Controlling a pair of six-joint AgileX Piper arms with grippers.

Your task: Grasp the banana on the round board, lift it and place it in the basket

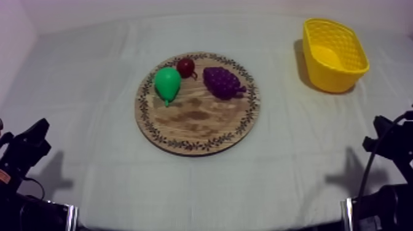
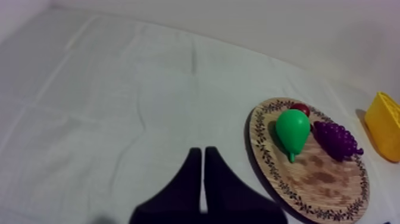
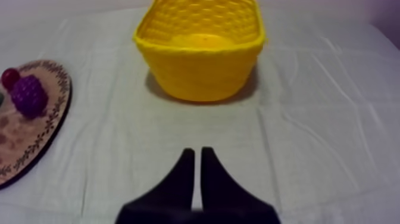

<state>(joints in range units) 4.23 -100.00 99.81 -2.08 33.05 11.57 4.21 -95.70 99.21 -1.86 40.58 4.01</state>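
The round wooden board (image 1: 198,132) lies mid-table and bears a green pear (image 1: 167,82), a small red fruit (image 1: 185,66) and a purple bunch of grapes (image 1: 222,82). I see no banana on the board. The yellow basket (image 1: 351,70) stands at the far right; the smooth yellow shape (image 3: 201,40) inside is its bare floor. My left gripper (image 2: 203,154) is shut on nothing, low at the left (image 1: 32,140), well short of the board (image 2: 324,190). My right gripper (image 3: 197,154) is shut on nothing too, raised over the table at the right (image 1: 384,132), in front of the basket (image 3: 202,74).
Grey-white cloth covers the whole table, with creases at the left. Bare cloth lies between board and basket and along the front edge. The board's rim (image 3: 41,140) and the grapes (image 3: 28,95) sit beside the basket in the right wrist view.
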